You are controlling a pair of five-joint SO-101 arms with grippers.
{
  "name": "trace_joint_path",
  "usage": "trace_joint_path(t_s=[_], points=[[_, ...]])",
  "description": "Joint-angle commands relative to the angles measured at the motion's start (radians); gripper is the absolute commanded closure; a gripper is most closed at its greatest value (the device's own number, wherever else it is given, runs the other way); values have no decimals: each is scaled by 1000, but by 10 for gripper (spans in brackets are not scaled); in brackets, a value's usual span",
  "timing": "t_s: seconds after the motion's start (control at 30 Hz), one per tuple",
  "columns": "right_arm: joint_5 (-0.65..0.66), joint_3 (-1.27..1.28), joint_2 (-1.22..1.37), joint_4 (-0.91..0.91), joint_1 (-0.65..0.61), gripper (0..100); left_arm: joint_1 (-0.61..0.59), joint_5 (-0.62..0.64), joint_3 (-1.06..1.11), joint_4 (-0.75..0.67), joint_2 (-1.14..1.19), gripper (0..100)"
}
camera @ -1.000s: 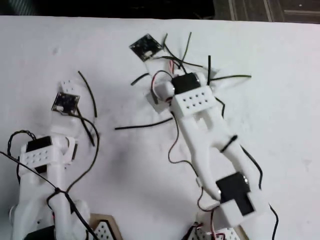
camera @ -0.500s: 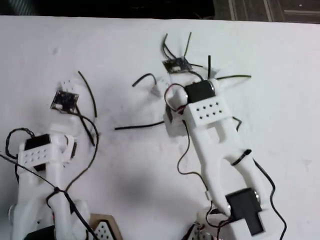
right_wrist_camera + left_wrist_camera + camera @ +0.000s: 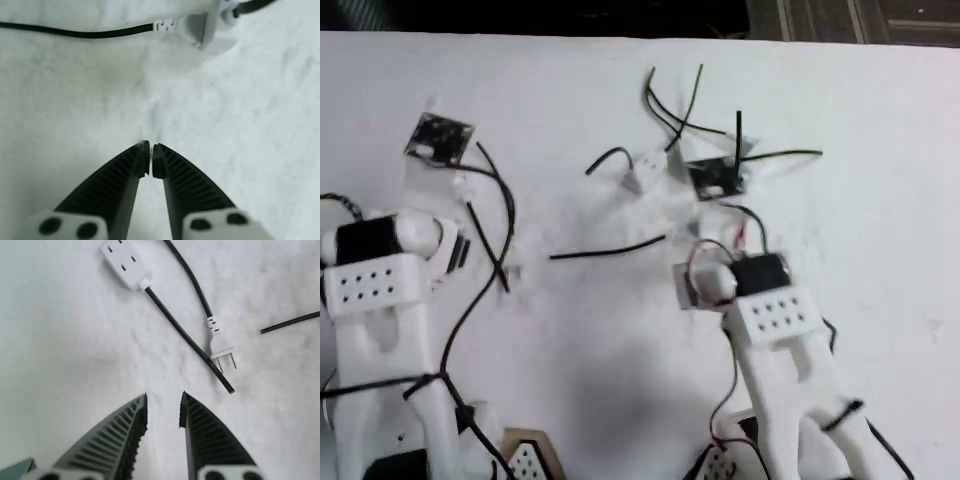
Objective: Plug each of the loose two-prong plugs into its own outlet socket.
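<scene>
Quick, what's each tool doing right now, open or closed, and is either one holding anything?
Left tool: open, holding nothing.
Right tool: closed, holding nothing.

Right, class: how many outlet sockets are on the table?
2. One outlet socket lies ahead of the left tool, with a loose plug nearby. The second socket lies ahead of the right tool, a second plug seemingly joined to it. Others may be hidden.

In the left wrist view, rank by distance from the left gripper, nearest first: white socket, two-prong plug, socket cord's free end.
1. Socket cord's free end, just ahead of the left gripper.
2. Two-prong plug, alongside that cord.
3. White socket, at the cord's far end.
</scene>
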Motion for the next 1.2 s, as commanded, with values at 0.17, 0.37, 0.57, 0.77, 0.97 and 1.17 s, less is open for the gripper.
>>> trace_joint_path(t_s=[0.17, 0.37, 0.57, 0.77, 0.97, 1.17], points=[[106, 155, -134, -173, 41, 981, 27, -40, -341, 92, 415, 843], [106, 183, -134, -213, 41, 981, -13, -9, -701, 170, 722, 734], [106, 184, -134, -213, 41, 981, -31, 106, -1022, 173, 974, 721], [106, 184, -134, -213, 41, 981, -33, 172, -1270, 173, 1237, 723], [107, 184, -134, -213, 41, 981, -44, 222, -1476, 173, 1460, 726], [107, 184, -134, -213, 41, 981, -71, 216, -1628, 173, 1620, 777]])
